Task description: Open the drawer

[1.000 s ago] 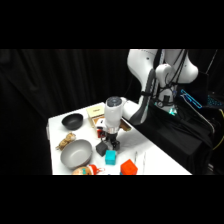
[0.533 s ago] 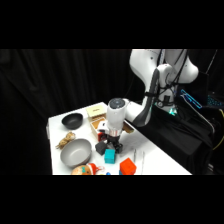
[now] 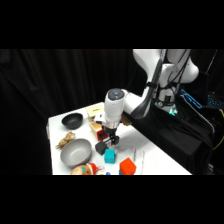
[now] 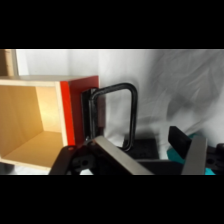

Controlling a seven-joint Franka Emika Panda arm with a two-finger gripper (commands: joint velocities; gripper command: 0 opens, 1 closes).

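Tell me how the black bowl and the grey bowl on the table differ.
The black bowl is the smaller one and dark; the grey bowl is larger and pale grey. The black bowl sits toward the table's far edge, by the black curtain; the grey bowl sits nearer the camera. Both stand upright, open side up, on the white table, left of the end effector.

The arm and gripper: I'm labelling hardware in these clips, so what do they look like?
The arm is glossy white with rounded joints and dark cabling beside it. Its gripper has black linkage, and its fingers are flat grey-metal blades in the wrist view.
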